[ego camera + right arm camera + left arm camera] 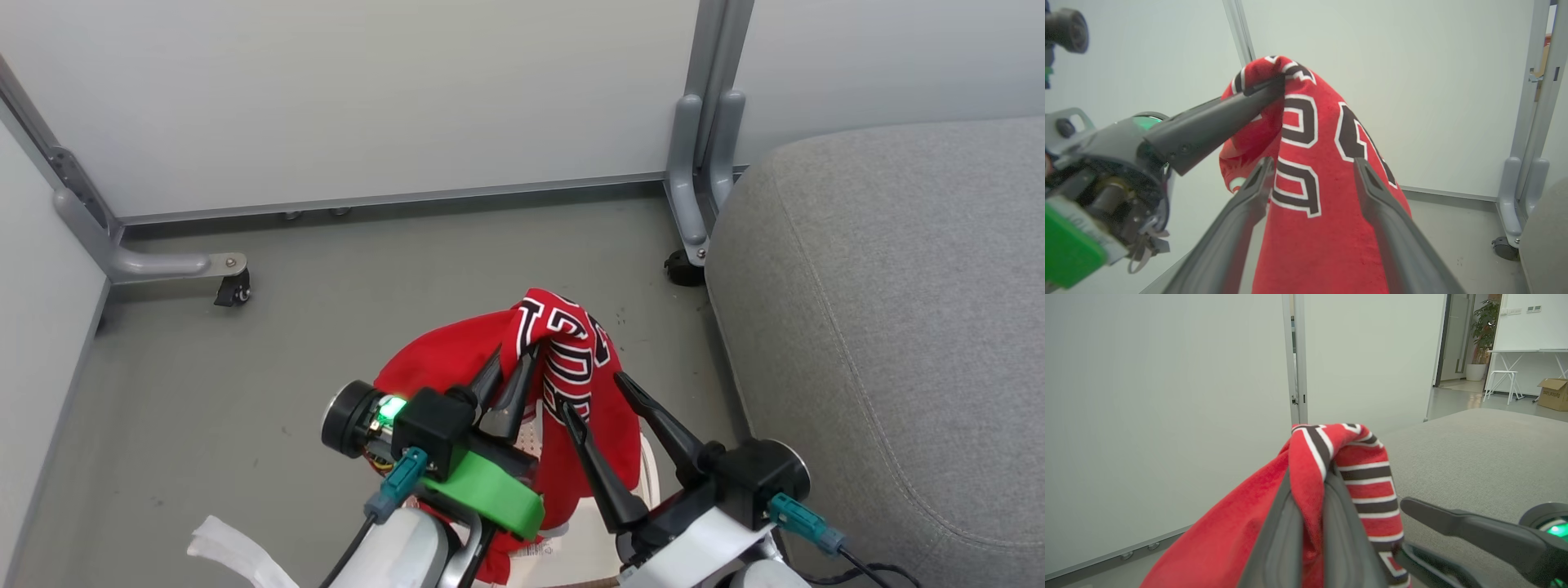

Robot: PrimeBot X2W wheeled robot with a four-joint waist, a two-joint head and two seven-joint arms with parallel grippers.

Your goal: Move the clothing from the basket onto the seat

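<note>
A red garment of the clothing [575, 359], with black letters and numbers outlined in white, hangs lifted above the floor. My left gripper [513, 366] is shut on its upper fold, and the left wrist view shows the clothing [1367, 473] pinched between those fingers [1290, 522]. My right gripper [592, 394] stands open just right of it. In the right wrist view the clothing [1306, 134] hangs past my open right gripper [1312, 163], unpinched. The cream basket [594, 549] shows partly under the cloth and arms. The grey seat [898, 327] lies to the right.
Pale partition panels on grey metal legs with castors [234, 290] [682, 268] close off the back and left. Grey floor lies between them and the seat. A white strip [229, 551] is attached to my left arm at the lower left.
</note>
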